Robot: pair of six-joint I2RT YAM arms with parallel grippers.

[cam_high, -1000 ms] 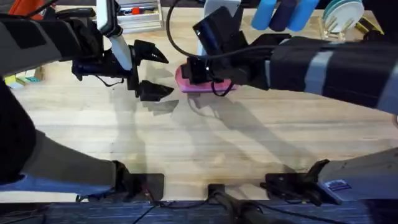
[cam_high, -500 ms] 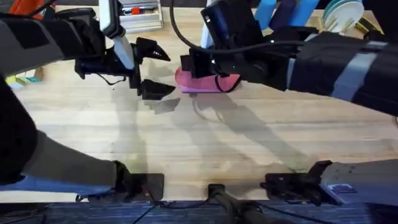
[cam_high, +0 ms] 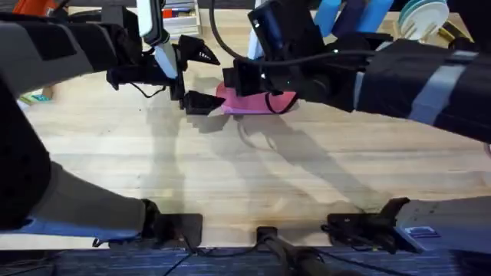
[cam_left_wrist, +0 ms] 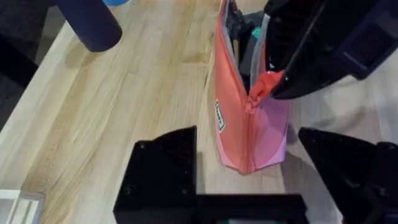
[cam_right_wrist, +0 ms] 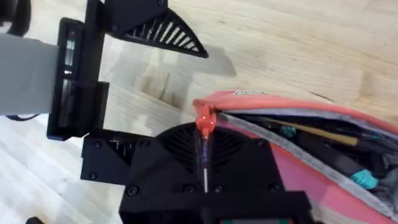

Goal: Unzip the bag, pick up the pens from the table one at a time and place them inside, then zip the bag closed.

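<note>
Overhead, we see a table (cam_high: 253, 169) of pale joined wooden planks with faint grain, the pink fabric bag (cam_high: 257, 103) standing on it in the upper middle of the frame, a small white label on its side too small to read. Our left claw (cam_high: 198, 78) is spread wide just beside the bag's end, while our right claw (cam_right_wrist: 205, 158) pinches the orange-red zip pull (cam_right_wrist: 204, 121), the grey-lined mouth open on a yellow-gold pen (cam_right_wrist: 305, 129).
</note>
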